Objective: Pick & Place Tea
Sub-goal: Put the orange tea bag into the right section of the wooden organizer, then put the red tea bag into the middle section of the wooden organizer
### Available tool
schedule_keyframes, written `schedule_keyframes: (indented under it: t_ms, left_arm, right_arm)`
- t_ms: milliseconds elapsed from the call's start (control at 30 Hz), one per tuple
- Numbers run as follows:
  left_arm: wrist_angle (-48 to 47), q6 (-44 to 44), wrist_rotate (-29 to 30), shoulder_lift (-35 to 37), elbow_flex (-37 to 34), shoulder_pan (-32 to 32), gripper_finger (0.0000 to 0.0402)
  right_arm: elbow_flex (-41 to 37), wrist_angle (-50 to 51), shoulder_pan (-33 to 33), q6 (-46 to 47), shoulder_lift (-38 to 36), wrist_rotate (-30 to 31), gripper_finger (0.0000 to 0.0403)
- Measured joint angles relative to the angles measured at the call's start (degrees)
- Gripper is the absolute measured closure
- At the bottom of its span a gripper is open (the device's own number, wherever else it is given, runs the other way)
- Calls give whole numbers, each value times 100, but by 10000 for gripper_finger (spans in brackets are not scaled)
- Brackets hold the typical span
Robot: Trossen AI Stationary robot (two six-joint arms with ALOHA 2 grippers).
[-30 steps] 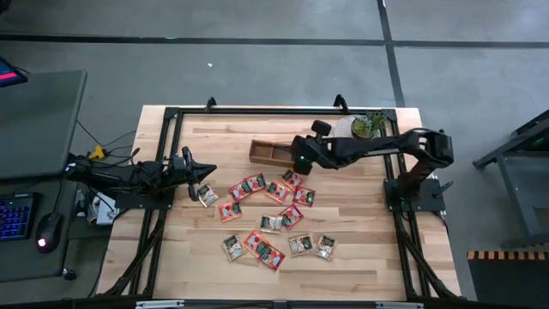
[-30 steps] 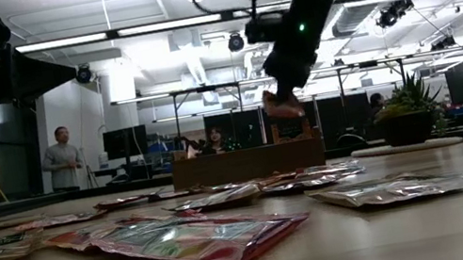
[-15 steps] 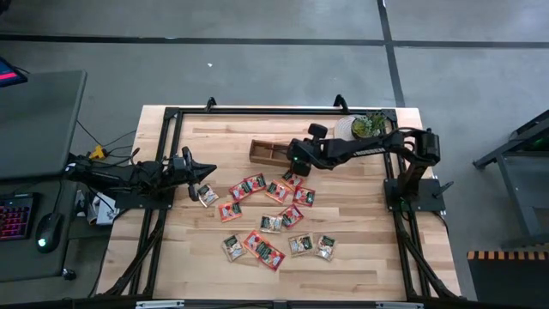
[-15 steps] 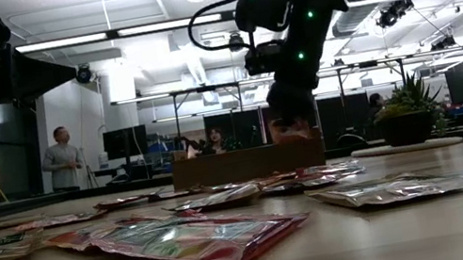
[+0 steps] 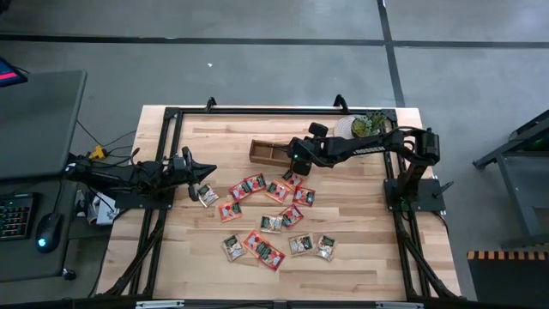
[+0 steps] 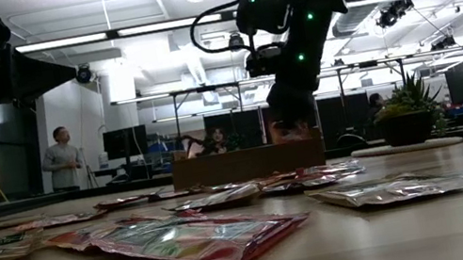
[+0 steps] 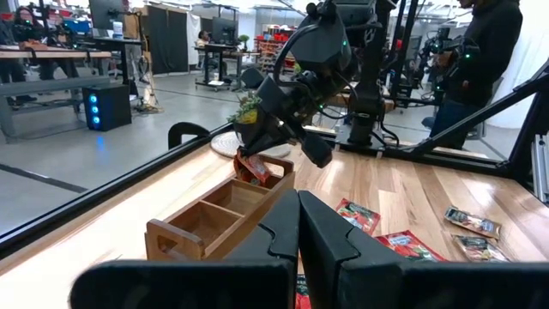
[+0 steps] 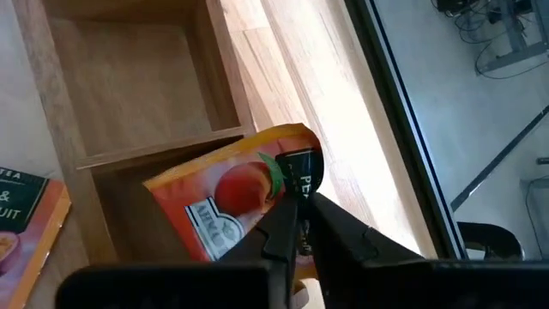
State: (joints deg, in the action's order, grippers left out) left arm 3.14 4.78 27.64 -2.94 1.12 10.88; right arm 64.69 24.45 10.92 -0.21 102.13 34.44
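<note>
A red-orange tea sachet [image 8: 227, 199] with a peach print hangs over the long wooden tray [image 5: 268, 153], at the tray's right end compartment [image 7: 257, 182], with my right gripper [image 5: 295, 162] starting to open around it. In the low view the gripper [image 6: 292, 127] stands just above the tray's rim [image 6: 245, 153]. Several more tea sachets [image 5: 270, 215], red-orange and pale, lie flat on the table nearer than the tray. My left gripper [image 7: 298, 225] waits shut and level at the table's left edge, touching nothing. My right gripper has the sachet's edge at its dark-printed end [image 8: 302, 184] between its two fingers. The fingers [image 8: 336, 230] slant down from the table's right. The sachet is tilted below them, its lower end [image 7: 254, 172] dipping to the rim of the tray's end compartment; whether it touches the wood I cannot tell.
A small green potted plant [image 5: 367, 125] stands on a pale mat at the far right, just behind my right arm. A black frame rail [image 5: 257, 112] runs along the table's far edge. People stand in the room beyond the table [image 6: 61, 158].
My right gripper has gone down and a little toward the table's left with the sachet. The sachet hung clear above the tray before and now sits at the rim of the end compartment.
</note>
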Motion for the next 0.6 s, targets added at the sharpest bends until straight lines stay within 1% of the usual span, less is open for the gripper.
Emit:
schedule_keyframes:
  t_ms: [367, 600]
  left_arm:
    - [0, 0, 0, 2, 0, 0, 401]
    - [0, 0, 0, 2, 0, 0, 401]
  right_arm:
    - [0, -7, 0, -11, -6, 101, 299]
    - [22, 56, -32, -24, -47, 98, 270]
